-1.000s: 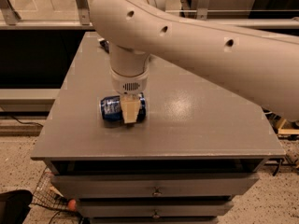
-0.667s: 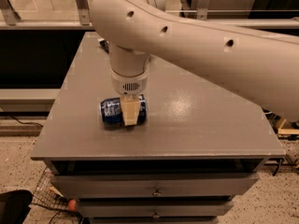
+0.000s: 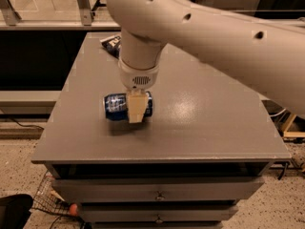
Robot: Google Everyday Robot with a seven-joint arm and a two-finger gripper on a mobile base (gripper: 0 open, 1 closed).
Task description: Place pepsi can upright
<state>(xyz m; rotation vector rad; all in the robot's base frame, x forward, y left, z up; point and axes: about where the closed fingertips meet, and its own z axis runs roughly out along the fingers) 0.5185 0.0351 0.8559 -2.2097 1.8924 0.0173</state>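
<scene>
The pepsi can (image 3: 116, 107) is dark blue with white markings and lies on its side, held across its middle. My gripper (image 3: 136, 112) hangs down from the big white arm and is shut on the can. One tan finger (image 3: 136, 106) covers the can's front; the other finger is hidden behind the can. The can hangs a little above the grey table top (image 3: 200, 123), left of centre, with a shadow under it.
A crinkled blue chip bag (image 3: 112, 43) lies at the table's back edge, behind the arm. The table has drawers (image 3: 157, 192) below its front edge. A wire basket (image 3: 47, 199) and an orange ball (image 3: 72, 209) are on the floor at the lower left.
The gripper has risen a little with the can in it, so the can has left the table top. The chip bag now shows behind the arm.
</scene>
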